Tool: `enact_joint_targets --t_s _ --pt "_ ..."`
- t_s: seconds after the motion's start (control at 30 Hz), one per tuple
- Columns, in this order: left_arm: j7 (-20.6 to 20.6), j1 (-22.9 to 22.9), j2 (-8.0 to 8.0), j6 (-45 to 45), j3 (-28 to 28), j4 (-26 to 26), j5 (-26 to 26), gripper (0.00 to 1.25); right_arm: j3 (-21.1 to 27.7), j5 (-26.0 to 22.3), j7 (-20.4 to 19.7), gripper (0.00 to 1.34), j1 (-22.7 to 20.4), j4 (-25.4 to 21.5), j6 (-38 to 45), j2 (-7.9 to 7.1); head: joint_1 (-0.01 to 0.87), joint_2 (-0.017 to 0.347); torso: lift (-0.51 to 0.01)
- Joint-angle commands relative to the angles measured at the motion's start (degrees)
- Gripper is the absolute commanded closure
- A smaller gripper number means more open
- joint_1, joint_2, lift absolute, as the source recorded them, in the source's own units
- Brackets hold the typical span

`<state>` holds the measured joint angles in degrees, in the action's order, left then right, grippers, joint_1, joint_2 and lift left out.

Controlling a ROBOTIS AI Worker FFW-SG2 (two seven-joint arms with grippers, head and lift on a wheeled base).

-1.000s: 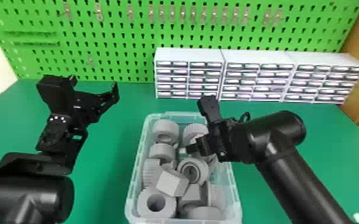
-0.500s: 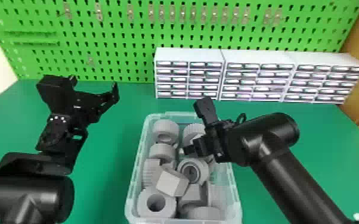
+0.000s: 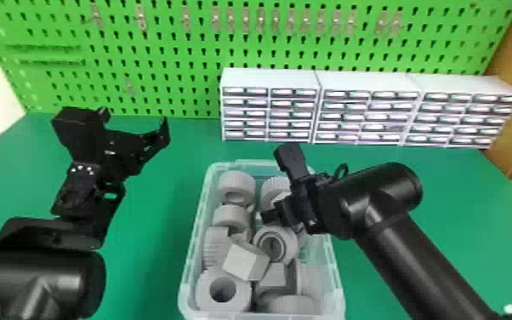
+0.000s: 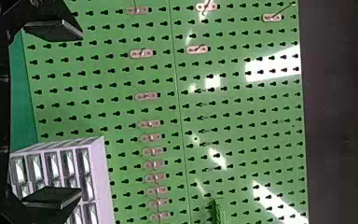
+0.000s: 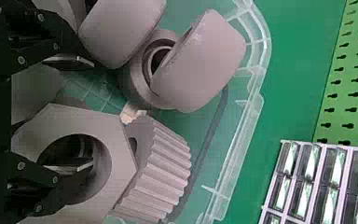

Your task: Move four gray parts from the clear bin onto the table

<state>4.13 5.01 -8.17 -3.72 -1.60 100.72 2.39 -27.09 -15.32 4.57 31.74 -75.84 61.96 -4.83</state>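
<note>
While the left pincer (image 3: 135, 121) stands wide above the tabletop's (image 3: 153, 238) far left part, the right pincer (image 3: 280, 187) hangs over the far right part of the clear bin (image 3: 192, 255), fingers well apart, one across a hexagonal gray part's (image 5: 93, 123) hole. Other gray parts (image 3: 246, 261) lie heaped in the bin. Drawer units (image 3: 270, 115) line the tabletop's back edge.

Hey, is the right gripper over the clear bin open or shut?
Open: the right gripper has its two flat fingers spread wide, with a gap showing between one finger and the gray hexagonal part.
</note>
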Motion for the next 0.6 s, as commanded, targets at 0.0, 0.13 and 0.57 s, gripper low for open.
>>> enact_joint_targets --t_s 0.0,0.13,0.57 --pt "0.00 0.00 0.00 0.02 0.02 0.00 0.07 0.11 -0.07 0.11 0.00 0.55 -0.01 0.25 0.01 -0.01 0.678 0.034 -0.050" --pt "0.00 -0.08 0.00 0.02 -0.07 0.00 0.07 0.11 -0.07 0.20 0.00 0.69 -0.01 0.43 0.09 -0.01 0.678 0.034 -0.050" --pt "0.18 -0.17 0.00 -0.06 0.02 0.00 0.16 0.11 -1.04 3.19 0.00 1.01 -0.19 -1.33 0.09 0.26 0.678 0.034 -0.050"
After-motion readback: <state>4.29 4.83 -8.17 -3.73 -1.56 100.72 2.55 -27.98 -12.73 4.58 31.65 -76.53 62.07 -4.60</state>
